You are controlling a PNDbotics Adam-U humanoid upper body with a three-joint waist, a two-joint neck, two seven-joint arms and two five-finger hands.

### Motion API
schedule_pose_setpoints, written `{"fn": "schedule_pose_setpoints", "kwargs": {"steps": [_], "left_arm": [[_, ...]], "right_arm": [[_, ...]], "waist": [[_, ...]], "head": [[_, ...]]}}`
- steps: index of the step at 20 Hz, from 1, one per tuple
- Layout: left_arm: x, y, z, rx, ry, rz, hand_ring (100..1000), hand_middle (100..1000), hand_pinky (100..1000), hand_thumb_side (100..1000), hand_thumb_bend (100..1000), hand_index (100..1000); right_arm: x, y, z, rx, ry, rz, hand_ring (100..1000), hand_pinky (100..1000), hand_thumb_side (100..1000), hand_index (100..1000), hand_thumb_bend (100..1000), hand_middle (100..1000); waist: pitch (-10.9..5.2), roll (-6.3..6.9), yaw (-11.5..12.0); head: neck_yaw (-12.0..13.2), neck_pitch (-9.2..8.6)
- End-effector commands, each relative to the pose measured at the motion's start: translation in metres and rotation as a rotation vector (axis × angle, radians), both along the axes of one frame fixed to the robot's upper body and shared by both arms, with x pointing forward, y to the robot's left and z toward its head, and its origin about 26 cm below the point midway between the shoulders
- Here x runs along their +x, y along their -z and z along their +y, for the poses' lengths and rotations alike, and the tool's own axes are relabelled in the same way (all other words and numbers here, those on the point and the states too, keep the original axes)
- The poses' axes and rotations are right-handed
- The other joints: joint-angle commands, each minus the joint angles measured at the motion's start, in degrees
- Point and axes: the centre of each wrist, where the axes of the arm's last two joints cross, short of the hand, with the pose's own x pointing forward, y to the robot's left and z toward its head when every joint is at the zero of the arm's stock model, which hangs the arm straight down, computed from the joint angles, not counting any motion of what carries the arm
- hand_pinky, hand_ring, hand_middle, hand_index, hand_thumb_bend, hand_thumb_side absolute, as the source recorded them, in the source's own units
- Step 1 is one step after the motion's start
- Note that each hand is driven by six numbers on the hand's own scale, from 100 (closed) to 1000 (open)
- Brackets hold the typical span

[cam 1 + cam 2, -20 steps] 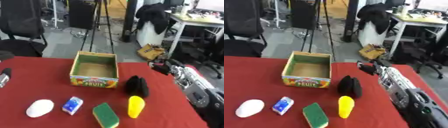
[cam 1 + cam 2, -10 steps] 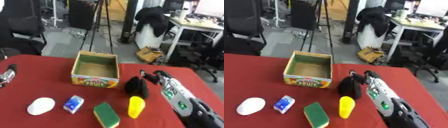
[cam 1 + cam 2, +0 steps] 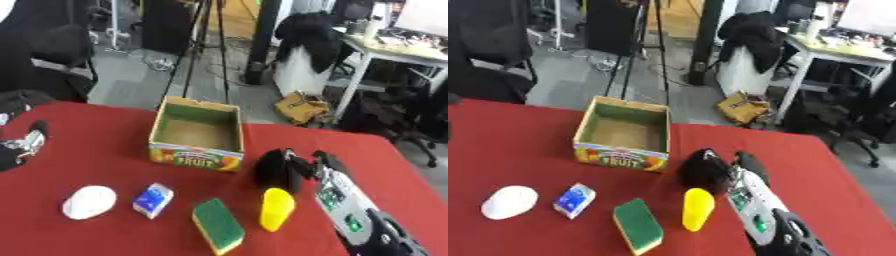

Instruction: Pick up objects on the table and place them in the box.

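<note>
An open cardboard fruit box (image 3: 197,134) stands at the table's middle back, with nothing visible inside. In front of it lie a white rounded object (image 3: 89,202), a blue-and-white packet (image 3: 154,200), a green sponge (image 3: 217,231), a yellow object (image 3: 276,209) and a black object (image 3: 269,170). My right hand (image 3: 308,166) comes in from the lower right. It is open, with its fingers above the black object. My left hand (image 3: 24,145) rests open at the left edge, far from the objects.
The red table (image 3: 96,125) ends just behind the box. Beyond it are a tripod (image 3: 206,45), office chairs (image 3: 52,55) and a desk (image 3: 842,47) with a dark jacket beside it. A brown bag (image 3: 302,107) lies on the floor.
My right arm has lowered toward the black object. The camera has tilted slightly. The objects have not moved.
</note>
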Motion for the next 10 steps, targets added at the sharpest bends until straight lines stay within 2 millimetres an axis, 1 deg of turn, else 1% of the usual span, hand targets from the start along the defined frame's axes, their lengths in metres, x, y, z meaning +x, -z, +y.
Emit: {"fn": "schedule_pose_setpoints", "kwargs": {"steps": [1,6,10], "left_arm": [[-0.0021,-0.0143,-0.0002,0.038,0.004,-0.028,996,941,982,1000,114,1000],[-0.0015,-0.0141,-0.0015,0.036,0.013,-0.016,995,938,981,1000,100,1000],[-0.0012,-0.0143,-0.002,0.038,0.017,-0.01,994,937,982,1000,100,1000]], "right_arm": [[0.0039,-0.0045,-0.0026,0.005,0.012,-0.025,1000,873,1000,1000,460,915],[0.004,0.0008,0.0004,0.022,0.018,-0.019,1000,872,1000,1000,461,917],[0.0033,-0.0015,0.0031,0.043,0.02,-0.033,1000,872,1000,1000,451,918]], "waist": [[-0.54,0.66,0.1],[-0.35,0.81,0.6],[-0.31,0.81,0.7]], "head": [[-0.4,0.03],[-0.9,0.18],[-1.3,0.39]]}}
